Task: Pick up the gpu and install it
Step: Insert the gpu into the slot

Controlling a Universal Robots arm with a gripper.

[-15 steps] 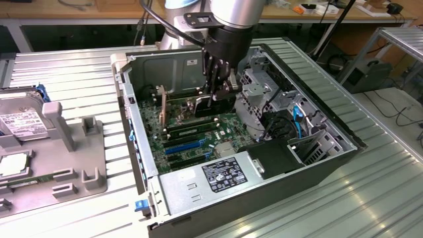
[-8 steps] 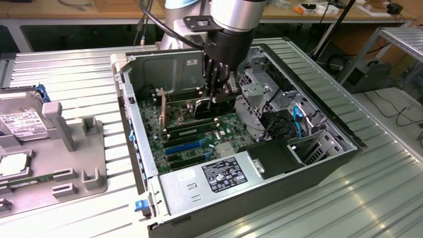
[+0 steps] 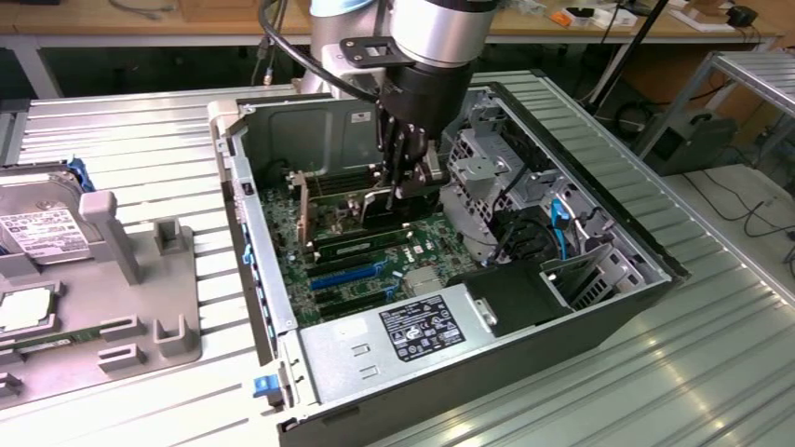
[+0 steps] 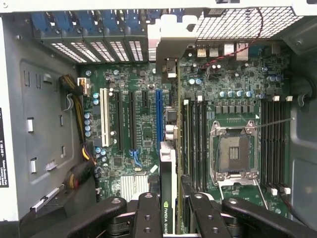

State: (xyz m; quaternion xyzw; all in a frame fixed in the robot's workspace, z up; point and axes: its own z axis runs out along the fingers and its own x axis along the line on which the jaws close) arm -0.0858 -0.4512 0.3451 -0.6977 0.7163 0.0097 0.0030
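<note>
One hand (image 4: 168, 210) clenched on one gpu (image 4: 167, 163), edge-on above motherboard (image 4: 143, 134).

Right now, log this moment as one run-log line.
pincer: shut on gpu | gpu: edge-on, upright over motherboard slots | location: inside open computer case

Open computer case (image 3: 597, 186), laid on its side on a ribbed metal table (image 3: 733, 354) — green motherboard (image 3: 360, 265) exposed inside. Power supply (image 3: 397, 340) with a black label is seated at the near end. Grey fixture tray (image 3: 137, 307) is set at the exterior view's left — a silver hard drive (image 3: 37, 228) is held upon it. An empty CPU socket (image 4: 234, 153) is seen on the board.
</note>
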